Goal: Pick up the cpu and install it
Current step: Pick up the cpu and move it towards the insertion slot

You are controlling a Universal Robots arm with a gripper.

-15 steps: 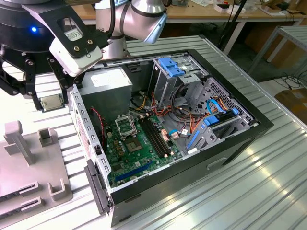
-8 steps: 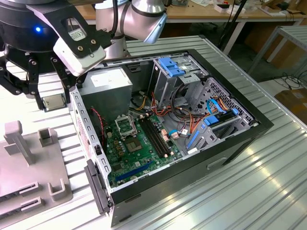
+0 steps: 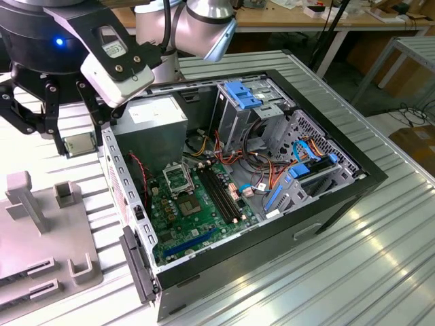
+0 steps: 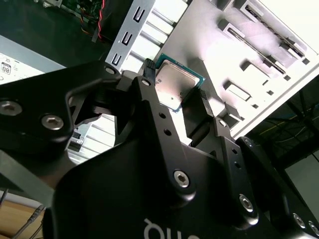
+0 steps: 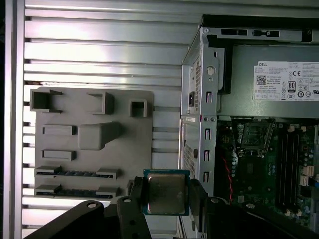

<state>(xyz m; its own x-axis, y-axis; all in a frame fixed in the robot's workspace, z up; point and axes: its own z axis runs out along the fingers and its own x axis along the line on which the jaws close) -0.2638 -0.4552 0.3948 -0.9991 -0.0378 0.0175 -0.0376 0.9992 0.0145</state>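
The gripper (image 5: 167, 195) is cut off at its body in both wrist views, and its fingers (image 5: 198, 199) hide two edges of the cpu (image 5: 166, 192). It is clamped narrowly on the cpu, which sits flat between the fingertips over the table (image 5: 99, 50). The socket (image 5: 255, 135) lies well apart from the fingertips.

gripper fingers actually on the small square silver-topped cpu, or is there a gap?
Touching. In the first wrist view the black gripper has its fingers pressed against opposite edges of the small square silver-topped cpu, with no gap.
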